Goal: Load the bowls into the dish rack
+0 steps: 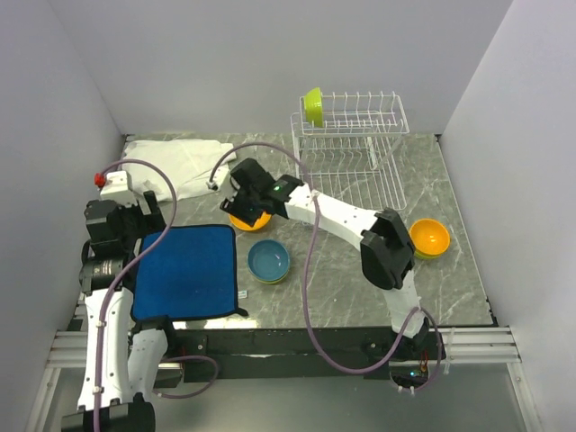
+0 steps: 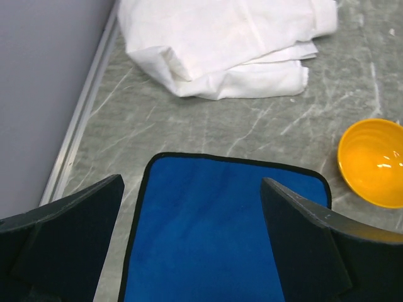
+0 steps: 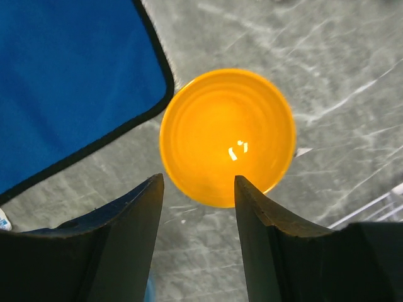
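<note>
Bowls lie scattered; lime bowl point(image 1: 312, 106) stands on edge at the 9 o'clock end of the dish rack point(image 1: 351, 112) upper shelf; orange bowl point(image 3: 227, 135) sits below the right gripper point(image 3: 199, 179), fingers apart, holding nothing; blue bowl point(image 1: 268, 261) at its 5 o'clock; left gripper point(image 2: 192, 182) spread wide above the blue mat point(image 2: 208, 233).

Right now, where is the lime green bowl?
Top view: the lime green bowl stands on edge at the left end of the dish rack, on its upper shelf.
</note>
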Available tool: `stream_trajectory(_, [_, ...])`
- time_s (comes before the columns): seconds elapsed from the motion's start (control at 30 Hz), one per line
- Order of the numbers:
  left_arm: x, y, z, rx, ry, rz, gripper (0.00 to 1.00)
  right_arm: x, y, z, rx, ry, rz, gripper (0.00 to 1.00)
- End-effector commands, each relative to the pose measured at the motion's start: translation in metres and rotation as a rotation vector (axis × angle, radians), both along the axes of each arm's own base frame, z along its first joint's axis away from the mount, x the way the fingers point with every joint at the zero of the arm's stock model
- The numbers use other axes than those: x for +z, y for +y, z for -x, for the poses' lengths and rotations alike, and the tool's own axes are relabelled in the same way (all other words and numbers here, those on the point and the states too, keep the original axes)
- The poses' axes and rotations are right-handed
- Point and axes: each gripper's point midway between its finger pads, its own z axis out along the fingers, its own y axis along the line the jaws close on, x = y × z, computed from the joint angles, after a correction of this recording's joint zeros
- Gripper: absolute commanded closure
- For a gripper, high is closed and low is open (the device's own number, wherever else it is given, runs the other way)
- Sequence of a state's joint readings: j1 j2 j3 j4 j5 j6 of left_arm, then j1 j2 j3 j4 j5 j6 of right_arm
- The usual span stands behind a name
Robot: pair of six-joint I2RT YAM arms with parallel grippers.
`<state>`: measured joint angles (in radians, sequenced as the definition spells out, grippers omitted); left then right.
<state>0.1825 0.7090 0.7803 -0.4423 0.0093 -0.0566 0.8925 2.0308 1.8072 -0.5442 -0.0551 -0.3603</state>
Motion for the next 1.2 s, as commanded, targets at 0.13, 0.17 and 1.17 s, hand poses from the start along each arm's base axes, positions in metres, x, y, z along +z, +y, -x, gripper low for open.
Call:
stream_trajectory(0.13, [0.022,0.021,0.017,0.136,-0.027,-0.005,0.03,0.006,0.016,-0.009,-0.144,-0.082,-0.002,0.43])
stream_trajectory(0.17, [0.024,0.021,0.018,0.135,-0.03,-0.003,0.03,0.0,0.02,-0.007,-0.139,-0.089,0.012,0.43])
stream_trajectory(1.17, [0.014,0.016,0.016,0.117,-0.019,0.026,0.03,-0.071,0.041,-0.011,-0.114,-0.043,0.148,0.6])
